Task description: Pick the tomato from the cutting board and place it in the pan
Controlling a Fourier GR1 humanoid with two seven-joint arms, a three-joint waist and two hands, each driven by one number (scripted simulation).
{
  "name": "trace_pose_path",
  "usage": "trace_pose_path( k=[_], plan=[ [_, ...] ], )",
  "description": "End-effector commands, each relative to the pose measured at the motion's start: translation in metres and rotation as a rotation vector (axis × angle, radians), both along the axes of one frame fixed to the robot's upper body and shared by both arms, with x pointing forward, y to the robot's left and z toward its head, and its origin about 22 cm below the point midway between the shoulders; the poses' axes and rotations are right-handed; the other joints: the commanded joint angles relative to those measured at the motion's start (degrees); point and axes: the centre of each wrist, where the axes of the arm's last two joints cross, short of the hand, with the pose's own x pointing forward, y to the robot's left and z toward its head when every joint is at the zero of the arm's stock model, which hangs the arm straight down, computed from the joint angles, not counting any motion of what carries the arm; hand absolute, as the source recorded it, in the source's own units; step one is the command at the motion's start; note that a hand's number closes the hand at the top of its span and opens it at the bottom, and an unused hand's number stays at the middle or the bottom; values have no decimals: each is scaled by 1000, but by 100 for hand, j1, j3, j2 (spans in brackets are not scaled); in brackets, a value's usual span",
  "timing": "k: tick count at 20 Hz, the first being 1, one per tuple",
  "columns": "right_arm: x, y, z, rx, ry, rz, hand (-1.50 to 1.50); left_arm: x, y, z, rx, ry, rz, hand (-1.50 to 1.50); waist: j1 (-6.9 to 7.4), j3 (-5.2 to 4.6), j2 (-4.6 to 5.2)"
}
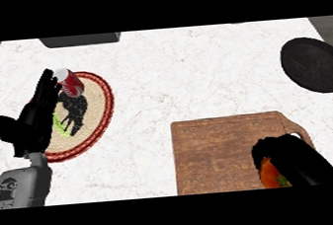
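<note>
The white marbled desk carries the wooden cutting board directly under the right hand, while the dark pan lies well beyond that hand, up and slightly outward, likely the reason the right arm takes this job. The left hand rests open, fingers straight, over a patterned plate with a red can at its fingertips. The right hand's fingers curl round the tomato, a red-orange sliver with green peeking beneath the palm.
</note>
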Motion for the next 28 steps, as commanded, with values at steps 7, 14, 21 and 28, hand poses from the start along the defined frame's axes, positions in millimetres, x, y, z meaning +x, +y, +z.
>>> trace_pose_path(
  k=[7,14,21,28],
  plan=[
    [-25,-29,62,289,-309,-150,150,7,-7,5,16,-1,-13,0,6,9,20],
    [21,-74,82,517,-372,-286,150,6,1,14,-7,12,-21,0,95,13,29],
    [90,-140,101,642,-381,-417,150,6,1,7,-12,8,-19,0,167,14,51],
    [133,-197,72,502,-450,-483,150,5,-17,1,-11,-11,-62,0,297,24,107]
  ],
)
